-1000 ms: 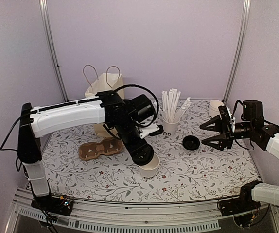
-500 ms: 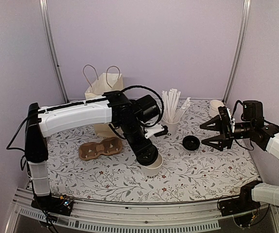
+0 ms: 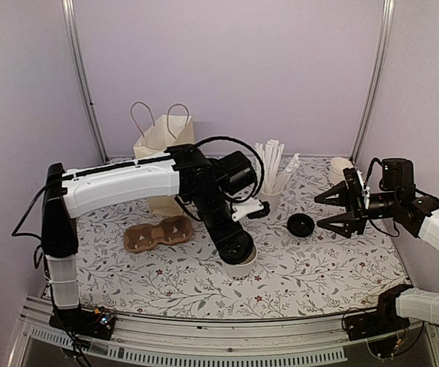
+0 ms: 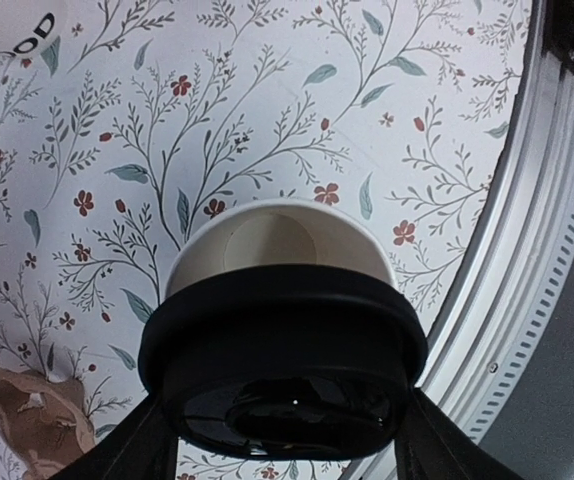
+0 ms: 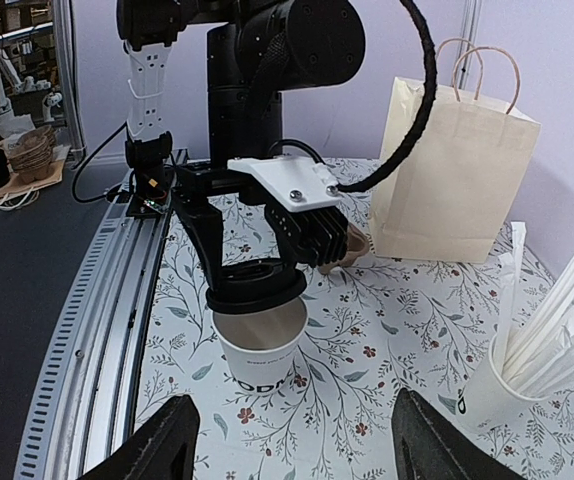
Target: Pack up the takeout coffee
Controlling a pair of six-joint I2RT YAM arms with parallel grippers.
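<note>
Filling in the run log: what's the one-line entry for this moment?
left gripper: holding lid | lid: over cup, not fully seated | right gripper: open, empty

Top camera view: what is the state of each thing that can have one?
Cup: upright, mouth partly uncovered.
Lid: held over the cup's rim, not fully on.
Left tool: shut on the lid.
Right tool: open, empty.
Spare lid: lying loose, not held.
Bag: standing upright.
Carrier: lying flat, both pockets empty.
</note>
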